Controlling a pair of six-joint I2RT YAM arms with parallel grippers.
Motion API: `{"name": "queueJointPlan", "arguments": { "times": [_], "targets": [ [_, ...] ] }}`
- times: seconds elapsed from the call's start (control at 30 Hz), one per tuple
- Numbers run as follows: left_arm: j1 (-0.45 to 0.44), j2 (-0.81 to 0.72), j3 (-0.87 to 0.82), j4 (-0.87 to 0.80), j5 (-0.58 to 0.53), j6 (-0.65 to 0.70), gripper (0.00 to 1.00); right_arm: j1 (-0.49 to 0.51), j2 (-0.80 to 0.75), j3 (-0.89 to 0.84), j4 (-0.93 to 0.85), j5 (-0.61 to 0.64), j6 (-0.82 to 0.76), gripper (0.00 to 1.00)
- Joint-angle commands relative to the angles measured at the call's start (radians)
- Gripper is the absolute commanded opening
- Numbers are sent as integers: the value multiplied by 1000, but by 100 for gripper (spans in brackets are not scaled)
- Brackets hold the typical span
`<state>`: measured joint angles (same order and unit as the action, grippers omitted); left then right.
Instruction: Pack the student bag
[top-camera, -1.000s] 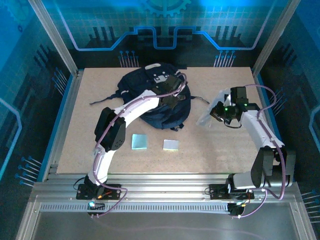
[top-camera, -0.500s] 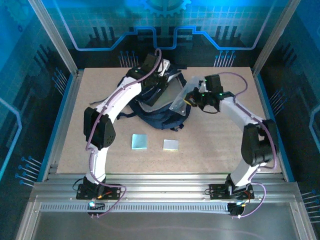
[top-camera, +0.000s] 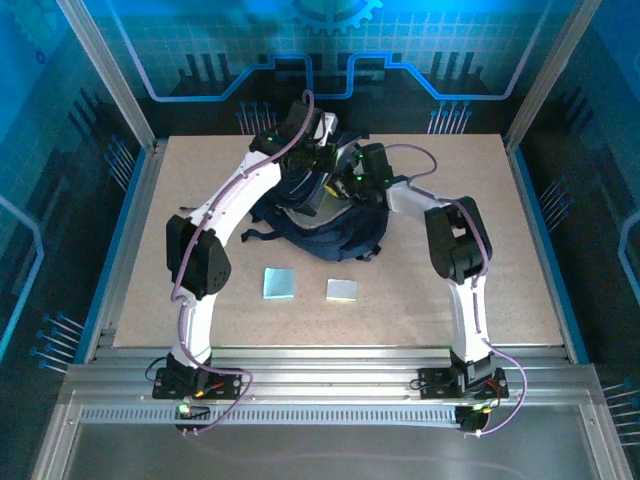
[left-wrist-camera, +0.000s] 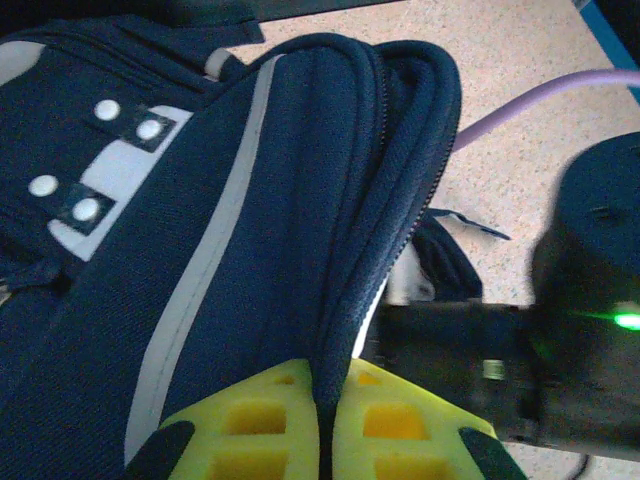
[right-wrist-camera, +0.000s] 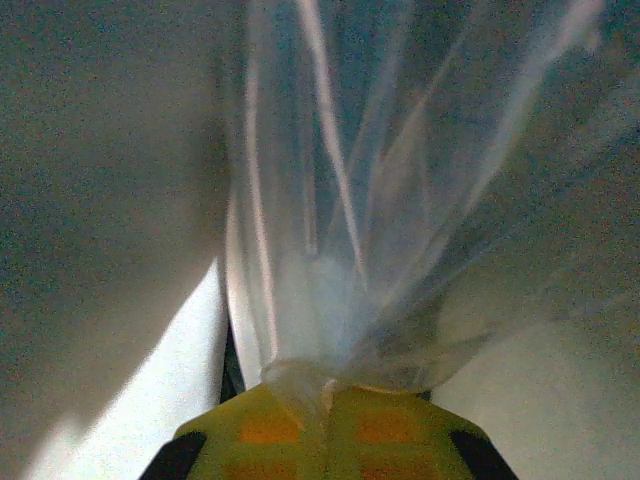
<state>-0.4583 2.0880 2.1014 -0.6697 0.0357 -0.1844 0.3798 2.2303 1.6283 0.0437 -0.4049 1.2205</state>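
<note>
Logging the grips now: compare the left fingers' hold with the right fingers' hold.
The left fingers pinch the thick navy edge of the student bag; the right fingers pinch a thin clear plastic bag. The student bag is opaque, the plastic bag see-through. Both pairs are yellow and shut.

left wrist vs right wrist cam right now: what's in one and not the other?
Left wrist: the left tool pinching a zippered edge of the student bag, with its grey-white stripe and snap patches. Also bare table, a purple cable and the other arm's black wrist with a green light.
Right wrist: the right tool clamped on a bunched clear plastic bag. The surroundings are dark and blurred, so I cannot tell what they are.
Shared: yellow fingers at the bottom edge, shut on thin material.
</note>
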Motion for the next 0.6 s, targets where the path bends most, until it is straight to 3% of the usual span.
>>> {"name": "queueJointPlan", "arguments": {
  "times": [0.0,0.23,0.4,0.57],
  "targets": [
    [-3,-25,49,141,114,-86,0,24,66,79,113,10,85,0],
    [-4,15,92,156,123,-115,0,49,170,231,82,-52,100,4],
    [-2,55,122,160,109,-115,0,30,102,161,-4,-78,7,26],
    [-3,78,123,193,123,-161,0,-38,-84,12,-77,-98,-131,43]
  ]
}}
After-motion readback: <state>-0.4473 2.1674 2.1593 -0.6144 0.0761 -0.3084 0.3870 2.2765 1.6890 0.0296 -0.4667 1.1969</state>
